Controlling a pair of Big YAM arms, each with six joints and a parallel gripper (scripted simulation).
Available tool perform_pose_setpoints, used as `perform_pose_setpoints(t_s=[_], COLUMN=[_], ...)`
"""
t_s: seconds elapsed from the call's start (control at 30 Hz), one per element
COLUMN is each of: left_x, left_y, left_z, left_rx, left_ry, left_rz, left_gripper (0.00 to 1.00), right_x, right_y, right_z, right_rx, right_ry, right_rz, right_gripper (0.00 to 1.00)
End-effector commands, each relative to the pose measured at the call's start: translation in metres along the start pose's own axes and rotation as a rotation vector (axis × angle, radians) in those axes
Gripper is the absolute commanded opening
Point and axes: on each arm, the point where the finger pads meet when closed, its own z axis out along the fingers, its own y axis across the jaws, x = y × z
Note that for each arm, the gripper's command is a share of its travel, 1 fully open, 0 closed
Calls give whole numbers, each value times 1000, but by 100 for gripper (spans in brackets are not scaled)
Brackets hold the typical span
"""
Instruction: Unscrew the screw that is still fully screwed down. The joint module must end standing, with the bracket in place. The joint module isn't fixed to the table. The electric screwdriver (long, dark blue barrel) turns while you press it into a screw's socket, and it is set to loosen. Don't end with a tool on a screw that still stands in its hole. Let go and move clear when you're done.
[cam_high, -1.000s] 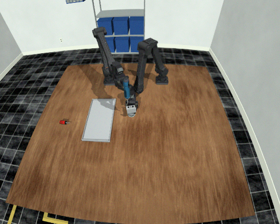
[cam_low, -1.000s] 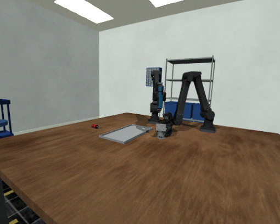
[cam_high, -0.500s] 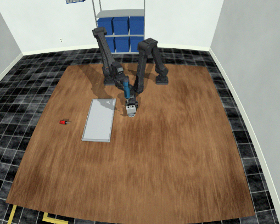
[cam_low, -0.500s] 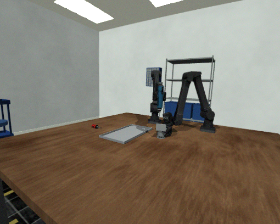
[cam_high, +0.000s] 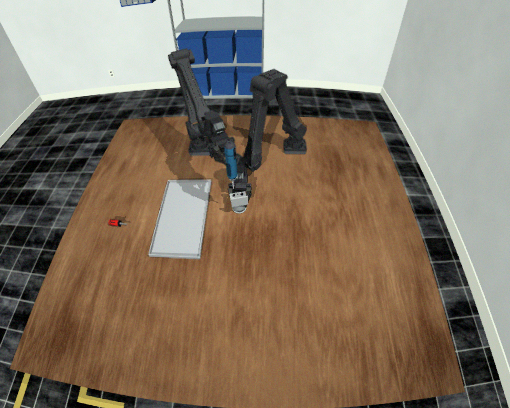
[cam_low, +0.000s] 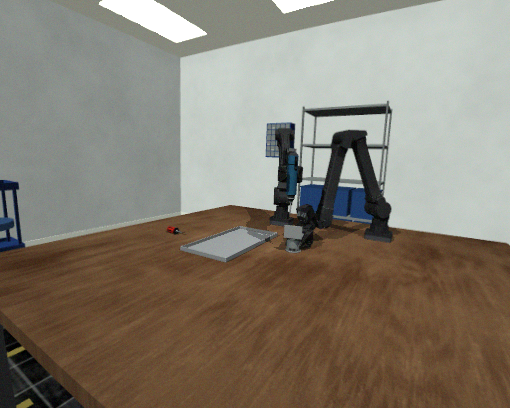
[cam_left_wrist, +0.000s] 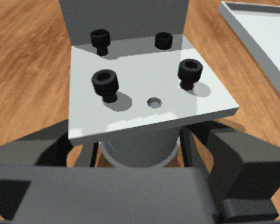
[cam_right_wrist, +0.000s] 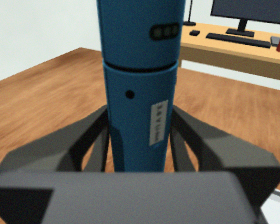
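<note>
The joint module (cam_high: 243, 206) (cam_low: 294, 240) stands upright on the table beside the tray. Its grey bracket plate (cam_left_wrist: 145, 90) carries several black screws. The back right screw (cam_left_wrist: 164, 40) sits lowest. The back left screw (cam_left_wrist: 100, 38), the front left screw (cam_left_wrist: 105, 82) and the front right screw (cam_left_wrist: 190, 70) stand raised. A small empty hole (cam_left_wrist: 155, 103) shows near the front. My left gripper (cam_left_wrist: 139, 111) (cam_high: 242, 188) is shut on the module's round body. My right gripper (cam_right_wrist: 139, 112) (cam_high: 224, 148) is shut on the blue electric screwdriver (cam_right_wrist: 140, 90) (cam_high: 230, 159) (cam_low: 291, 175), held upright above the module.
A flat grey tray (cam_high: 180, 235) (cam_low: 225, 245) (cam_left_wrist: 252, 27) lies just beside the module. A small red-handled tool (cam_high: 116, 222) (cam_low: 172, 230) lies on the table beyond the tray. A shelf with blue bins (cam_high: 220, 45) (cam_low: 345, 197) stands behind the arm bases.
</note>
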Motion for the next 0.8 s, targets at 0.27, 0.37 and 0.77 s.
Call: perform_pose_setpoints(t_s=[0.27, 0.37, 0.77], left_x=[-8, -8, -8], left_y=[-6, -6, -6], left_z=[2, 2, 2], left_rx=[7, 7, 7], left_ry=[-18, -18, -18], left_rz=[-12, -12, -12], left_gripper=[59, 59, 59], right_x=[-78, -79, -80], right_y=[-7, -7, -7], right_z=[25, 25, 25], right_rx=[13, 12, 12], right_ry=[-160, -162, -163], right_rz=[7, 8, 9], right_gripper=[42, 42, 42])
